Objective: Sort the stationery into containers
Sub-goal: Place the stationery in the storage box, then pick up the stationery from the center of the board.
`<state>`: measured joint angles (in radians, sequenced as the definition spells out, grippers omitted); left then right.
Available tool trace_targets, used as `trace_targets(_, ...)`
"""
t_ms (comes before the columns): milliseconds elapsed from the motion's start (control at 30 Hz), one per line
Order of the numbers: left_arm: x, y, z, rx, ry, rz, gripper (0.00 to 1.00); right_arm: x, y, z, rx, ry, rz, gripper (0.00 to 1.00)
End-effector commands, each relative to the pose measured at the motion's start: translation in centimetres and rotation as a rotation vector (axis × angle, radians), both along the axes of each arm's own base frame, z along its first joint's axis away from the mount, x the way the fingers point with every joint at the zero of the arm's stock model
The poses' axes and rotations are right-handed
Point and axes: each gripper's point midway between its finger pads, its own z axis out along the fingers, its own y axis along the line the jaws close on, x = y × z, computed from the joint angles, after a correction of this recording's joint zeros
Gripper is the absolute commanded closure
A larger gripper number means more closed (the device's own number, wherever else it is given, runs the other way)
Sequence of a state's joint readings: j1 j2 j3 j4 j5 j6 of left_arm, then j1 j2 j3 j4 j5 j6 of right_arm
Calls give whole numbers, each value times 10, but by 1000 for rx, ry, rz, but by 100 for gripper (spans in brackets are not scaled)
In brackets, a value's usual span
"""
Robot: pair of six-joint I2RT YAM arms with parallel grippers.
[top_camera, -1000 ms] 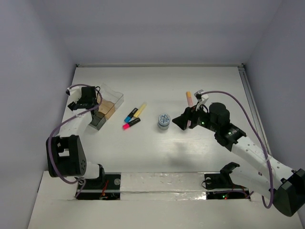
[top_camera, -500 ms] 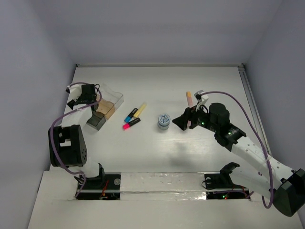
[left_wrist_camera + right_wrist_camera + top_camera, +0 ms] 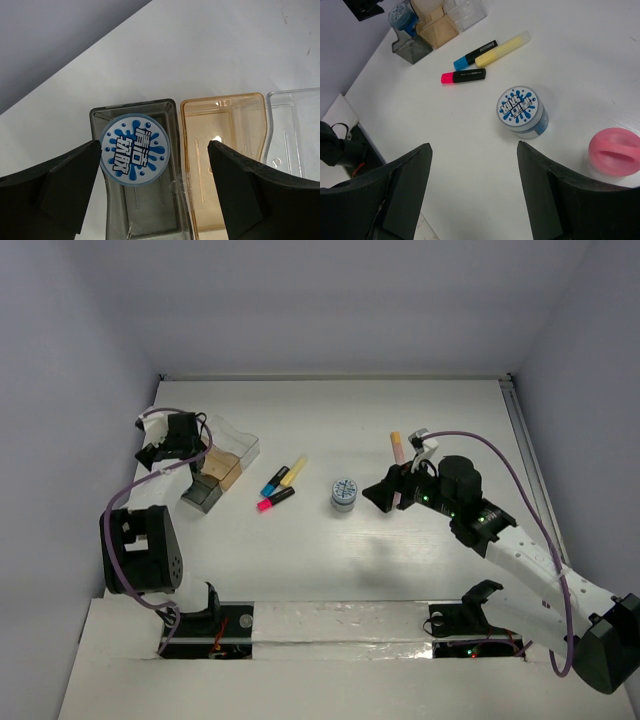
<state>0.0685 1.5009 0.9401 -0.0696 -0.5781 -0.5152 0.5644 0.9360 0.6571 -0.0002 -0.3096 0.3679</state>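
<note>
My left gripper (image 3: pixel 153 146) is open and empty, hanging over the grey container (image 3: pixel 142 210); in the top view it (image 3: pixel 190 448) is at the far left. A round blue-and-white tin (image 3: pixel 134 149) sits in that grey container, next to a tan container (image 3: pixel 225 150) and a clear one (image 3: pixel 295 130). My right gripper (image 3: pixel 473 147) is open and empty above the table, near a second blue-and-white tin (image 3: pixel 521 111). Yellow (image 3: pixel 502 48), blue (image 3: pixel 475 55) and pink (image 3: pixel 463 76) highlighters lie between tin and containers. A pink-capped tube (image 3: pixel 614 150) stands at the right.
In the top view the containers (image 3: pixel 222 472) stand in a row at the left, the highlighters (image 3: pixel 278 485) mid-table, the tin (image 3: pixel 345 492) beside them and the orange-pink tube (image 3: pixel 397 450) just behind my right gripper (image 3: pixel 375 495). Walls close the table at back and sides.
My left gripper has drawn slightly back, still over the grey container. The right arm has not moved.
</note>
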Motion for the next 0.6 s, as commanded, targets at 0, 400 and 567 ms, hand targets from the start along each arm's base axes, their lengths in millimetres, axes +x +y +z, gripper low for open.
trace_targets(0, 10, 3, 38, 14, -102, -3, 13, 2, -1, 2, -11, -33, -8, 25)
trace_targets(400, -3, -185, 96, -61, -278, -505, 100, 19, -38, 16, -2, -112, -248, 100)
trace_targets(567, -48, -331, 73, -170, -297, -918, 94, 28, -62, 22, -1, -137, -398, 85)
